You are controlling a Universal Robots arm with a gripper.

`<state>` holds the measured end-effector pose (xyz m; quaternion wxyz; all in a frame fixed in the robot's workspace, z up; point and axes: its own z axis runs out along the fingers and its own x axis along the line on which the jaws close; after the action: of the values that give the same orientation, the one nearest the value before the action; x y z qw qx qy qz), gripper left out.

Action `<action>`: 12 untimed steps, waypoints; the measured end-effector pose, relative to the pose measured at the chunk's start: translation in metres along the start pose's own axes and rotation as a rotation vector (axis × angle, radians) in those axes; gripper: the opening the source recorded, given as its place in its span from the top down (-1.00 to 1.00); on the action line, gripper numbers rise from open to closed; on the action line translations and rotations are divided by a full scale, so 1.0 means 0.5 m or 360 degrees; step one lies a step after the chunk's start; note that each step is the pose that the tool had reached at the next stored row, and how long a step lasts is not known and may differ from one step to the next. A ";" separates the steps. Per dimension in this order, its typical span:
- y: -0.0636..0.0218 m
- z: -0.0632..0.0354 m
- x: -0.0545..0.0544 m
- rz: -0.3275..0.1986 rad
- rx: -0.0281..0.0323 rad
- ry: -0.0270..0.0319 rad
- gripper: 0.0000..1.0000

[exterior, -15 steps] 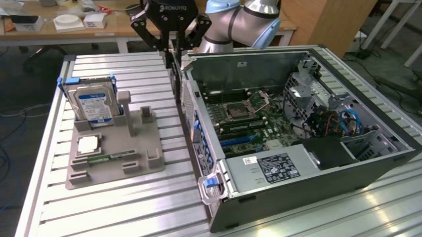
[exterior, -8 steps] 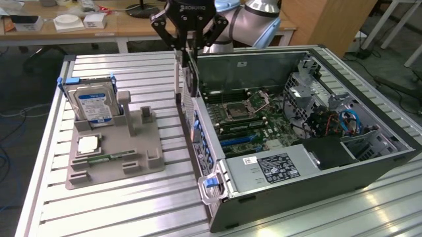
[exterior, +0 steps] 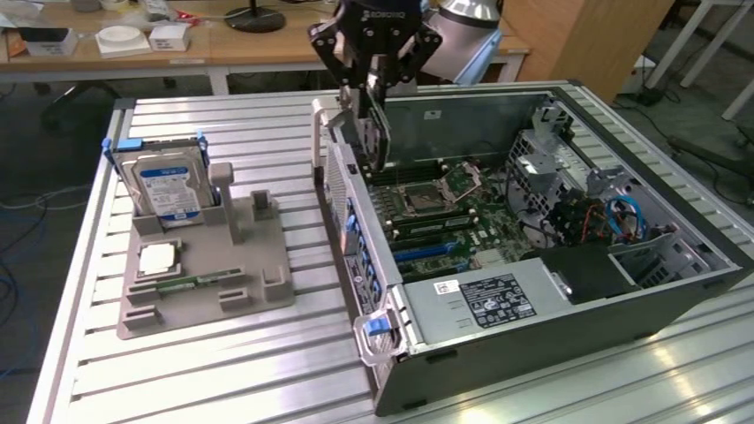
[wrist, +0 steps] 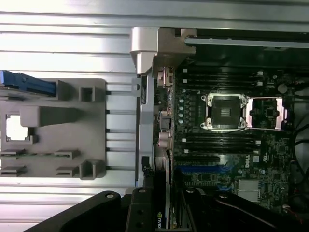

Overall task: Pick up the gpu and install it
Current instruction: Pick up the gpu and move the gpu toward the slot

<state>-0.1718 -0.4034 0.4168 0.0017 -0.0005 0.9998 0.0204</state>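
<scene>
I am holding the gpu (exterior: 374, 141) on edge, my gripper (exterior: 371, 88) clamped on its top, above the board just inside the case (exterior: 659, 300), judging step 2, installing, underway and calling for alignment with the blue slot (exterior: 425, 252).

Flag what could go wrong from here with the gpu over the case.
1. The gpu hangs in the gripper close against the computer case's rear wall; its bracket could snag there.
2. It is pinched by its upper part; a slip would drop it onto the motherboard near the open CPU socket.
</scene>
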 end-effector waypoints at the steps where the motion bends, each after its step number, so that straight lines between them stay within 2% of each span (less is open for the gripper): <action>1: 0.000 0.000 -0.009 0.0000 0.00000 0.00000 0.47; 12: -0.001 0.001 -0.109 0.0000 0.00000 0.00000 0.47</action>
<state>-0.1172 -0.4040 0.4166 0.0017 -0.0004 0.9998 0.0204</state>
